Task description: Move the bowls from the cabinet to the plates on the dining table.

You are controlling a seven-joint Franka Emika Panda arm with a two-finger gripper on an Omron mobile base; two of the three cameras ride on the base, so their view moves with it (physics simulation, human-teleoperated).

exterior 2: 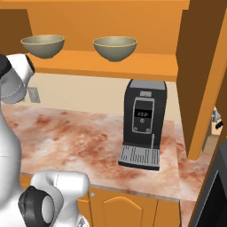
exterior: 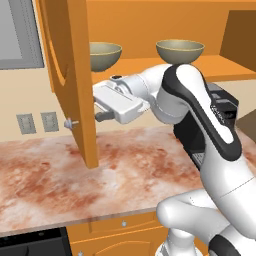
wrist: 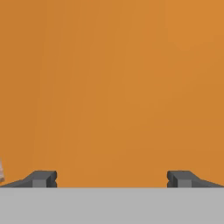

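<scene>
White arm bent, claw (wrist: 112,179) spread wide facing the cabinet door (exterior: 72,75).

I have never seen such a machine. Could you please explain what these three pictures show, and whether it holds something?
It is a white robot arm in a simulated kitchen. Two cameras ride on its base, behind it, left and right. The third sits on the hand: its open gripper holds nothing and faces the orange wooden cabinet door. Two olive-bronze round bowls stand on the orange cabinet shelf. On the reddish marbled stone counter stands a black coffee machine.
</scene>
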